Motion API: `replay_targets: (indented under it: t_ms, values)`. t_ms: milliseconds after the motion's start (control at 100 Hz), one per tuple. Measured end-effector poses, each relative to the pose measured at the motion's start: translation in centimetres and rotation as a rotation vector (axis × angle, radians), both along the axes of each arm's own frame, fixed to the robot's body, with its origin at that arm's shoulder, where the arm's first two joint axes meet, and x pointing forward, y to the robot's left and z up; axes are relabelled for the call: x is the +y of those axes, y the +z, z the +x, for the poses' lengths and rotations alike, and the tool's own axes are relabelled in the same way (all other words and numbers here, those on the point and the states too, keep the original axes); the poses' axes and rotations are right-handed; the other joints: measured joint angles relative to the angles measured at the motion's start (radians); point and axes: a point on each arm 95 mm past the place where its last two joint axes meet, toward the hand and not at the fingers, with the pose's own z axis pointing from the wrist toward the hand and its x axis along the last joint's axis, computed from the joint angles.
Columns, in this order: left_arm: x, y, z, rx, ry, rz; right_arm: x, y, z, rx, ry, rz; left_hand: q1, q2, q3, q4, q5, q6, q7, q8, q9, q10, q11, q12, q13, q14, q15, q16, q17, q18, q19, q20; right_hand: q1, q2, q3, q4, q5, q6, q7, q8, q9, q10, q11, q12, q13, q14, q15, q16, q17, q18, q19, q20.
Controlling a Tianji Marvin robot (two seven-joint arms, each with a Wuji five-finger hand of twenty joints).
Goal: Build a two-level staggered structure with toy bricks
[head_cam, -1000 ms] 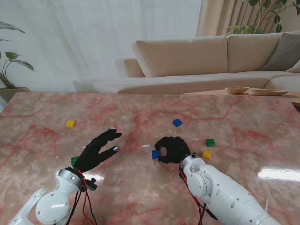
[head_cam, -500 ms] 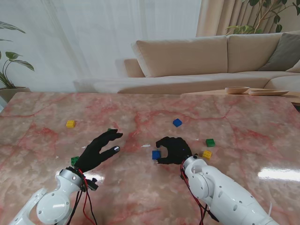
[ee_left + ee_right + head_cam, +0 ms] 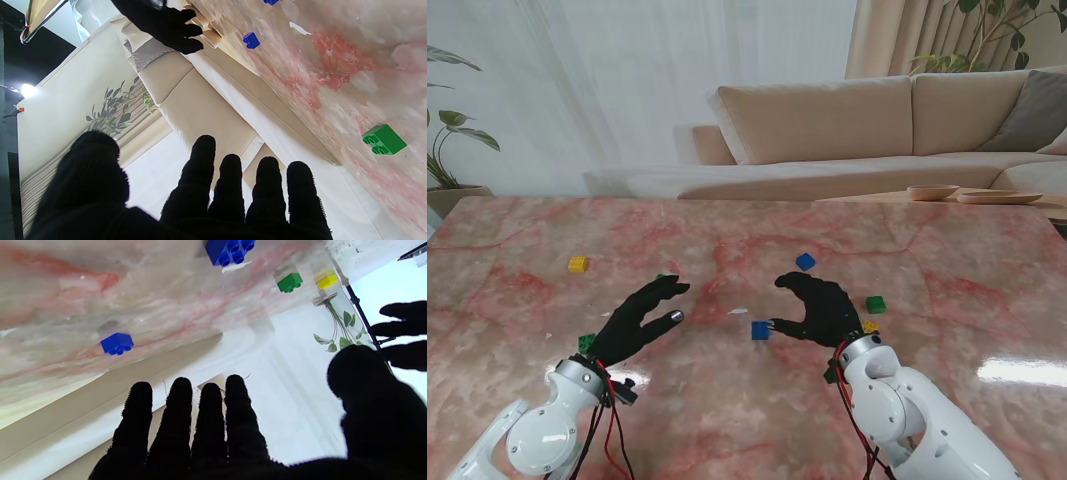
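Both hands empty w/ fingers spread, my right hand (image 3: pixel 820 305) hovering just beside the nearest blue brick (image 3: pixel 760 330) on the tabletop (image 3: pixel 947 270), left hand (image 3: pixel 639 318) apart—risk: fingertips nudge the loose brick so it skids away, no stack begun.

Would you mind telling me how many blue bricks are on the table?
2: one blue brick just left of the right hand, another farther from me. The hands may hide more.
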Motion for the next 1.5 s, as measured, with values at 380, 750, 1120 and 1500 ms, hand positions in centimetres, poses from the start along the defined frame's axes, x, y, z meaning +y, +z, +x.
replay_targets:
  t_ms: [380,750,1120,1500]
  values:
    - [-0.7,-1.2,0.8,0.022,-0.028,-0.005,-4.2,1.0,-1.8,0.039,-0.09,0.126,0.0,0.0,0.0,0.0,0.0,0.0,0.0,0.0,0.0,0.0,0.0,0.0,0.0,0.0,0.0,0.0,0.0,0.0,0.0,0.0,-0.065,0.047,0.001,0.001,0.0,0.005,-0.038,-0.118,0.061,0.023,-0.135,-0.15,0.031,0.023,-0.228,-0.124,0.0,0.018,-0.124,-0.109]
    - [-0.6,-1.8,1.4,0.041,-0.03,-0.01,-7.5,-1.0,-0.9,0.132,-0.188,0.111,0.0,0.0,0.0,0.0,0.0,0.0,0.0,0.0,0.0,0.0,0.0,0.0,0.0,0.0,0.0,0.0,0.0,0.0,-0.012,-0.004,-0.076,0.064,0.009,0.012,0.0,0.008,-0.038,-0.12,0.06,0.024,-0.143,-0.16,0.03,0.023,-0.24,-0.131,-0.019,0.019,-0.126,-0.12]
    - [-0.2,-3.0,1.7,0.064,-0.02,-0.017,-11.1,-1.8,0.1,0.176,-0.276,-0.031,0.006,0.0,0.0,0.0,0.0,0.0,0.0,0.0,0.0,0.0,0.0,0.0,0.0,0.0,0.0,0.0,0.0,0.0,-0.014,-0.004,-0.072,0.033,0.01,0.012,-0.034,0.015,-0.042,-0.126,0.03,0.024,-0.078,-0.094,0.03,0.023,-0.171,-0.07,-0.029,0.019,-0.122,-0.12]
    - [0.3,-3.5,2.0,0.075,-0.003,-0.024,-13.8,-2.7,-1.2,0.189,-0.37,-0.146,0.006,0.0,0.0,0.0,0.0,0.0,0.0,0.0,0.0,0.0,0.0,0.0,0.0,0.0,0.0,0.0,0.0,0.0,-0.014,-0.004,0.054,-0.071,-0.026,0.012,-0.042,0.025,0.013,-0.076,0.019,0.024,0.165,0.146,0.03,-0.001,0.21,0.12,0.003,0.018,-0.033,-0.051]
